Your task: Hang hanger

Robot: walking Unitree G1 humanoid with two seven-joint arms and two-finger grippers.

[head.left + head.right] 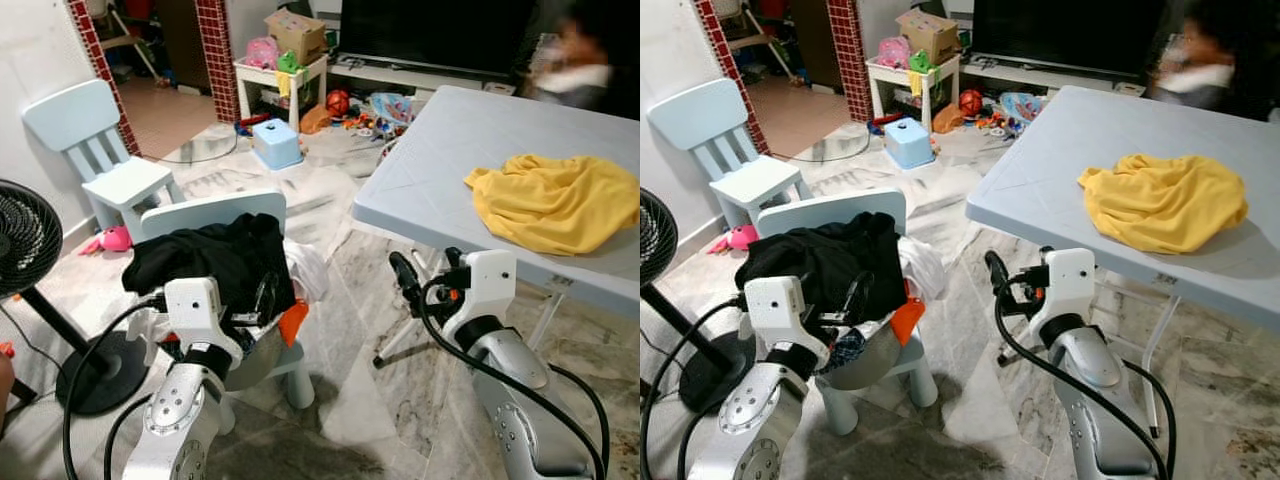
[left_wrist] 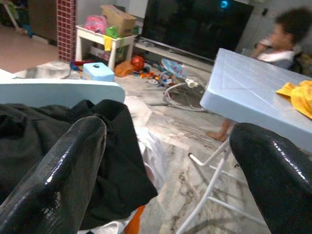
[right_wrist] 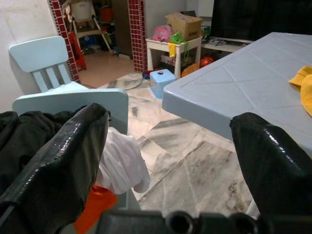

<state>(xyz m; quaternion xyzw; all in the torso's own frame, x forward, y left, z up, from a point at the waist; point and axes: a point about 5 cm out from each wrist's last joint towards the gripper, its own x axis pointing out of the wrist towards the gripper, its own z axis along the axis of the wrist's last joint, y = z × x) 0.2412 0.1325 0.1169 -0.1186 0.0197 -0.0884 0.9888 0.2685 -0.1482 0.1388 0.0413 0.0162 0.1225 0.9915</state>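
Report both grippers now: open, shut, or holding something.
Left gripper: open, holding nothing, above the black garment on the small chair.
Right gripper: open, holding nothing, beside the table.

A small chair stands just ahead on the left, with a pile of clothes in a basin on its seat. Left of it is a fan on the floor. Behind the chair, near the wall, stands a second chair. To the right is the table, and a cloth lies on its near part. Behind the table's far edge is a person. Further back a stool sits on the floor, with a side table carrying a box behind it, and toys scattered to the right.
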